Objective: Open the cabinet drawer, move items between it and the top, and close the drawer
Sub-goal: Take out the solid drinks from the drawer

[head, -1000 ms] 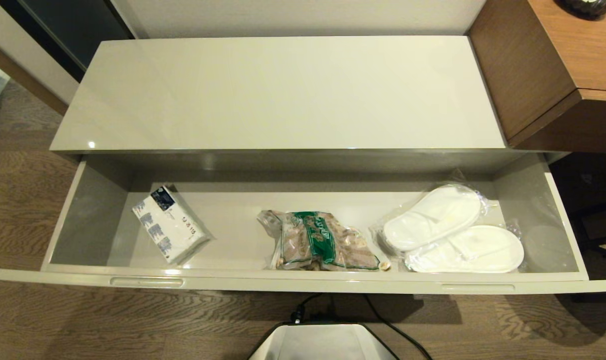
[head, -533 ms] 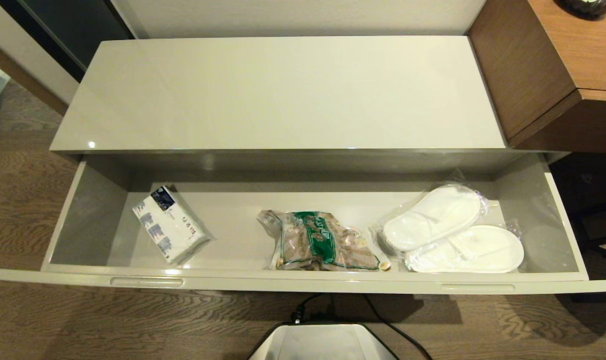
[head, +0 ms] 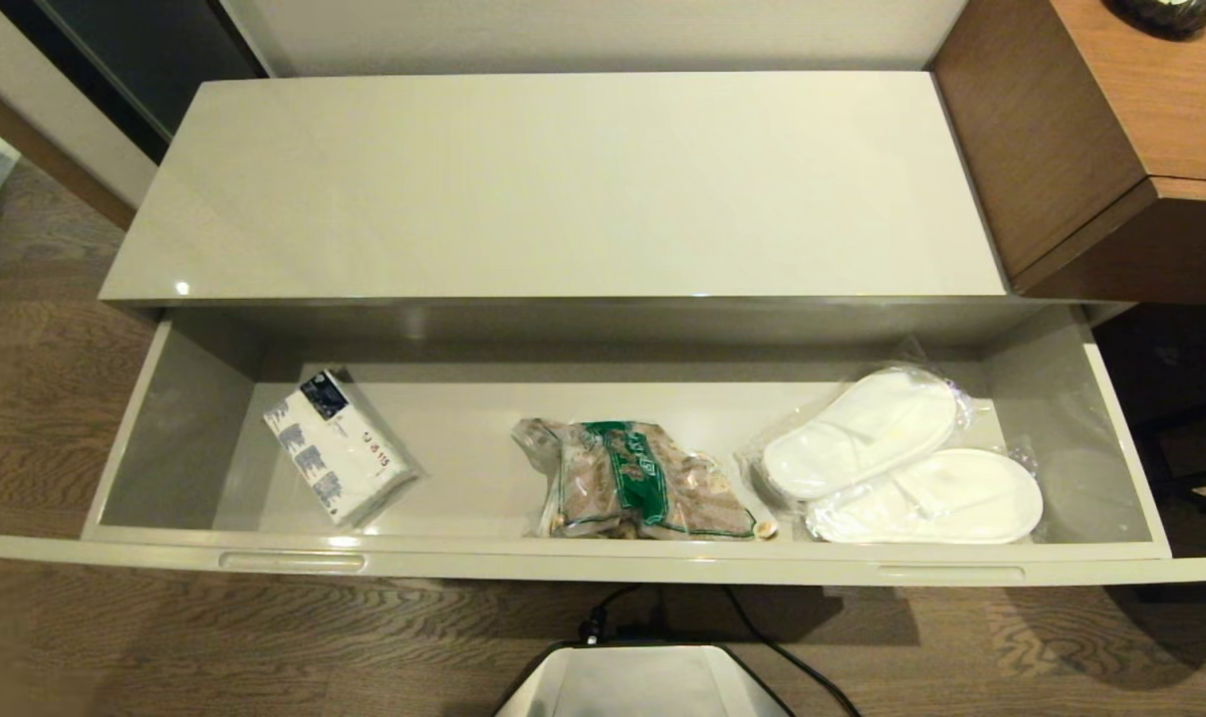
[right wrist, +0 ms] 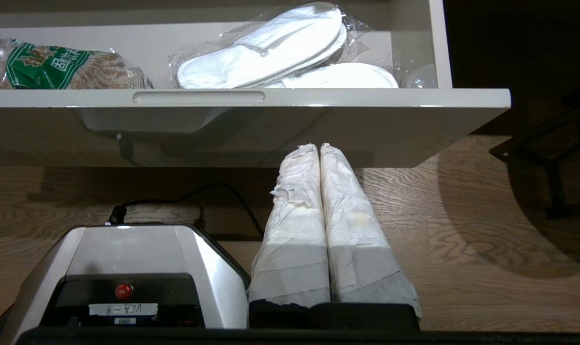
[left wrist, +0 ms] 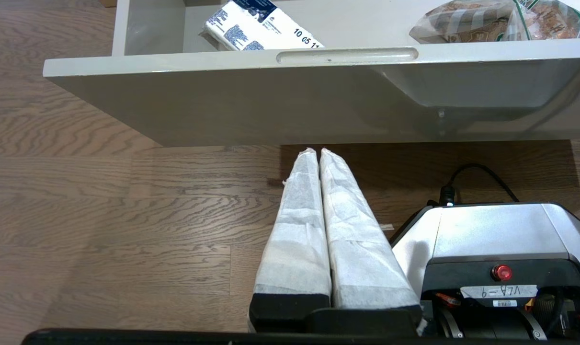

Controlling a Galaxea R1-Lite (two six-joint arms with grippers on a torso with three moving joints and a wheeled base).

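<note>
The cabinet drawer [head: 603, 570] stands pulled fully out below the glossy cream top [head: 563, 189], which carries nothing. In the drawer's middle lies the clear bag of brown pieces with a green band [head: 642, 482], also seen in the left wrist view [left wrist: 500, 21] and the right wrist view [right wrist: 55, 67]. My left gripper [left wrist: 317, 151] hangs shut and empty below the drawer front, over the floor. My right gripper [right wrist: 317, 146] is parked the same way, shut and empty. Neither arm shows in the head view.
A white tissue pack [head: 339, 446] lies at the drawer's left, and wrapped white slippers [head: 901, 458] lie at its right. A brown wooden cabinet [head: 1090, 139] adjoins the top on the right. My base [head: 642, 682] with a black cable sits on the wood floor before the drawer.
</note>
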